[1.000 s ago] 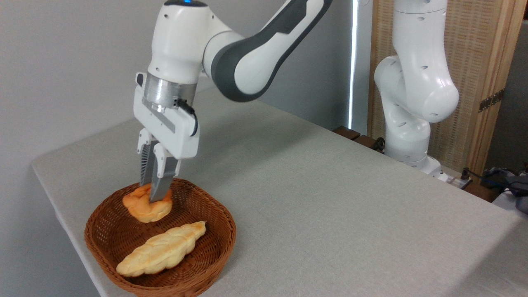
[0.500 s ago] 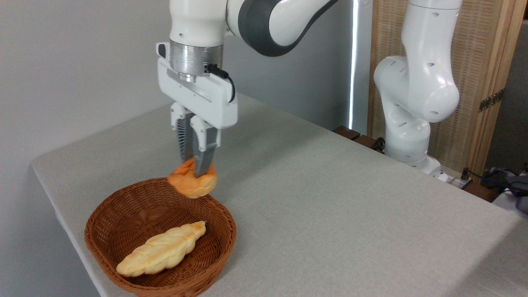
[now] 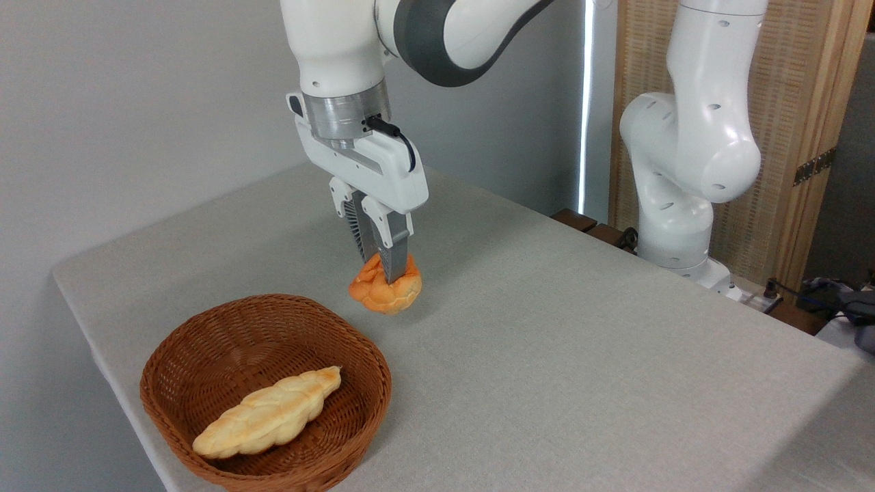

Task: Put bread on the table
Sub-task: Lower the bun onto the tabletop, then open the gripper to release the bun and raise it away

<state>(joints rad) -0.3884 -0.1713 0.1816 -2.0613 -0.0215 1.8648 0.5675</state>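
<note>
Basket [image 3: 205, 383], brown wicker, rounded-square, sits at the table's 7 o'clock corner. Contents: one long pale braided loaf [image 3: 266, 413], lying diagonally on the basket floor, glossy crust, darker tip toward 1 o'clock. Rest of the basket floor is bare weave.

Bread [image 3: 385, 290], small round golden-orange bun with knobbly cracked crust, is out of the basket, at 1 o'clock from its rim and apart from it. Gripper [image 3: 384, 270] points down and is clamped on the bun's top; jaws nearly together, pinching the crust. Near finger [image 3: 394, 256] is smooth grey; the far one is ribbed and mostly in view to its left. Bun's upper middle is covered by the fingers. The bun's underside hangs clear of the table [image 3: 581, 342]; a soft shadow sits right under it.

Table: light grey fabric-like cover, fine weave, rounded corners, large flat top. Its 5 o'clock edge runs out of frame.

Arm [image 3: 690, 137]: glossy white shells, dark grey joint band, brushed metal wrist ring, black cable at the wrist. Upper links cut off at the top edge. Base at 3 o'clock, behind the table edge.
</note>
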